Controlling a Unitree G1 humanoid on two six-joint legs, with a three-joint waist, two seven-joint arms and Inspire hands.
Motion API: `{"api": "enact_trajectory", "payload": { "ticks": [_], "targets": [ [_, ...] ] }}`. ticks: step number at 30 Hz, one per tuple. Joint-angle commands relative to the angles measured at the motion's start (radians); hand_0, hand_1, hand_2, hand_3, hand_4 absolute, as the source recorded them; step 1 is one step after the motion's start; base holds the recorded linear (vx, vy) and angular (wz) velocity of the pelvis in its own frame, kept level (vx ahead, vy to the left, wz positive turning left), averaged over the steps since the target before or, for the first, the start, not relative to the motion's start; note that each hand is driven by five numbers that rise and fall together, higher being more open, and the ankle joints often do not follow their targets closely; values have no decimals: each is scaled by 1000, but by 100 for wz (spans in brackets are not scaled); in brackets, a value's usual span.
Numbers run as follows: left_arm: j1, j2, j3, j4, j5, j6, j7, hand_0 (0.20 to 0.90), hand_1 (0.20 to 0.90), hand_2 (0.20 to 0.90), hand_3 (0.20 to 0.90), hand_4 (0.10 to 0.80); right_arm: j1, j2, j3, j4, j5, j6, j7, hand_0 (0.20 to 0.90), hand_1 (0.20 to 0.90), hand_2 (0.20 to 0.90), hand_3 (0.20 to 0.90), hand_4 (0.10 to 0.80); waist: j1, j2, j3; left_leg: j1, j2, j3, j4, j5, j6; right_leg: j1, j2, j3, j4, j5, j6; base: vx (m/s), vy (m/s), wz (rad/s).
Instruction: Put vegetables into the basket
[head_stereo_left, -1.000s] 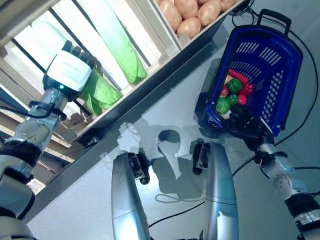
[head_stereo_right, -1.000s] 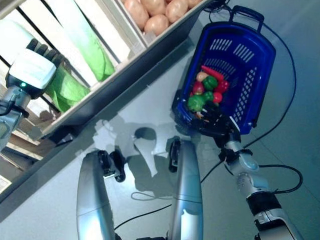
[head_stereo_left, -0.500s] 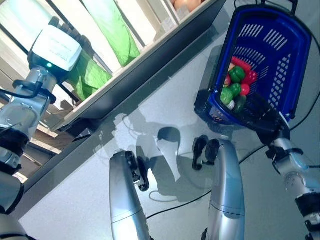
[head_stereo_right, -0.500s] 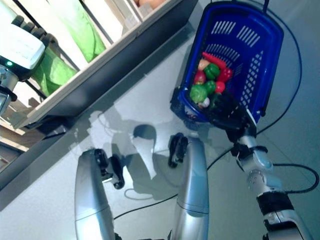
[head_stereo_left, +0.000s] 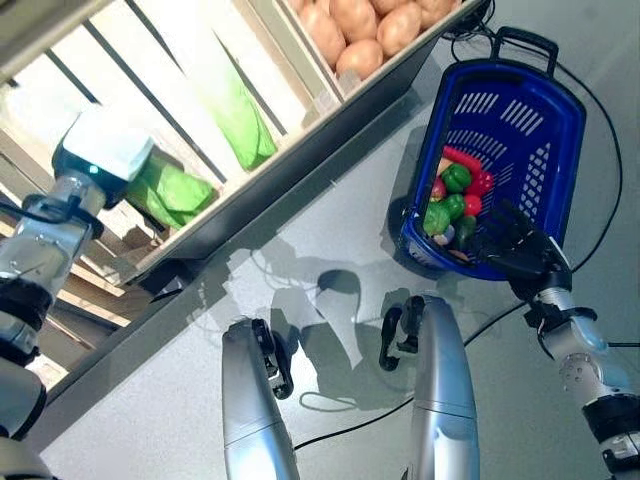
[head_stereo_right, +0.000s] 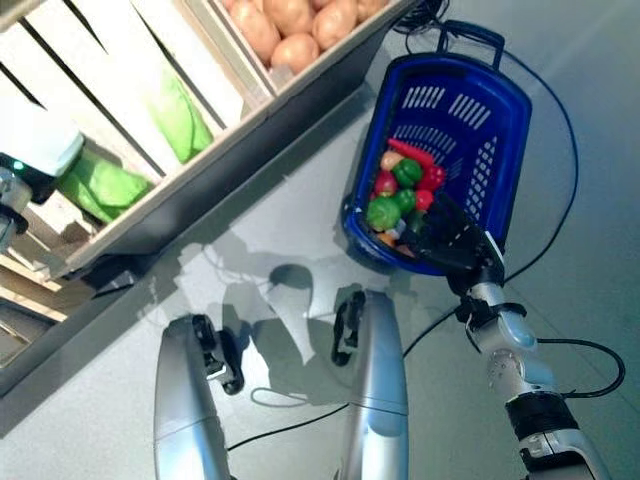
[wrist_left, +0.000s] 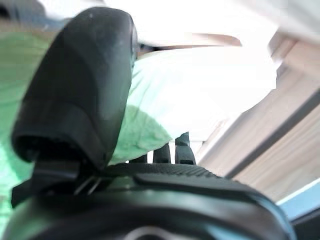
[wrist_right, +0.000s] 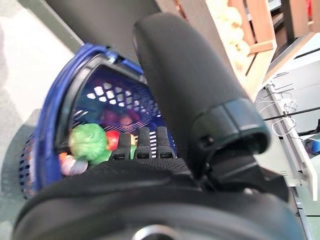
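Observation:
The blue basket (head_stereo_left: 548, 165) stands on the floor by the wooden stand (head_stereo_left: 300, 150). In it lie green peppers (head_stereo_left: 456, 178), a long red pepper (head_stereo_left: 463, 159) and other small red and pale vegetables. My right hand (head_stereo_left: 520, 250) waits at the basket's near rim with straight fingers and holds nothing; its wrist view shows its thumb (wrist_right: 190, 85) and the basket's vegetables (wrist_right: 89, 141). My left hand (head_stereo_left: 103, 145) reaches into a low crate of the stand, against a green leafy vegetable (head_stereo_left: 170, 190). In its wrist view, short straight fingertips (wrist_left: 170, 152) lie against the pale green leaves (wrist_left: 150, 120).
The stand's slanted dark front edge (head_stereo_left: 330, 140) runs between my left hand and the basket. Another green leafy vegetable (head_stereo_left: 240, 125) lies in the slatted crate beside my left hand. The grey floor (head_stereo_left: 330, 230) lies between stand and basket.
The whole view has shifted as the camera moved. My left hand stays at the green leafy vegetable, its fingers now hidden behind its white back. My right hand stays at the basket's rim.

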Motion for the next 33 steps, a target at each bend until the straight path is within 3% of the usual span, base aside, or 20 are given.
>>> {"api": "enact_trajectory", "payload": {
  "ticks": [1, 5, 9, 17, 21, 24, 28, 33],
  "targets": [
    [-18, 57, 79, -19, -104, -21, 101, 300, 300, 300, 300, 400, -39, -2, -76, -91, 2, -100, -3, 900, 900, 900, 900, 800, 2, 24, -45, 128, -13, 119, -143, -26, 113, 176, -12, 3, -167, 20, -7, 31, -20, -1],
    [6, 56, 111, -76, -229, -96, 212, 300, 300, 300, 300, 400, -12, 16, -77, -87, 2, -96, 21, 900, 900, 900, 900, 800, -1, 29, -68, 288, -35, 157, -283, 7, 119, 325, -7, -5, -278, 42, -7, 40, -39, 4],
    [90, 21, 218, -109, -359, -201, 287, 300, 300, 300, 300, 400, 27, 67, -84, -57, -29, -80, 52, 900, 900, 900, 900, 800, 3, 27, -109, 485, -64, 186, -478, 57, 118, 510, -5, -14, -439, 69, -4, 98, -48, 12],
    [240, -147, 471, -208, -580, -348, 295, 300, 300, 300, 300, 400, 47, 145, -34, -94, -230, -94, 70, 900, 900, 900, 900, 800, 28, 10, -159, 755, -88, 206, -738, 145, 93, 783, -5, -62, -688, 135, 27, 54, -75, 5],
    [321, -263, 585, -259, -778, -439, 173, 300, 300, 300, 300, 400, 52, 183, 8, -108, -288, -80, 112, 900, 900, 900, 900, 800, 42, 1, -193, 866, -108, 202, -852, 189, 92, 897, 10, -79, -807, 168, 44, 98, -93, -6],
    [391, -404, 664, -328, -1054, -488, -60, 300, 300, 300, 300, 400, 53, 214, 53, -126, -383, -78, 134, 900, 900, 900, 900, 800, 55, -6, -237, 1001, -128, 215, -1017, 258, 85, 1038, 43, -102, -984, 223, 63, 161, -108, 1],
    [435, -542, 690, -394, -1318, -462, -255, 300, 300, 300, 300, 400, 13, 227, 90, -133, -389, -31, 207, 900, 900, 900, 900, 800, 66, -8, -275, 1151, -163, 224, -1231, 339, 79, 1197, 85, -120, -1202, 290, 80, 148, -76, -4],
    [437, -684, 682, -410, -1598, -387, -414, 300, 300, 300, 300, 400, -56, 233, 134, -114, -333, 125, 326, 900, 900, 900, 900, 800, 69, -10, -324, 1269, -184, 231, -1419, 414, 62, 1323, 129, -133, -1386, 354, 86, 99, -63, -8]
  ]
}}
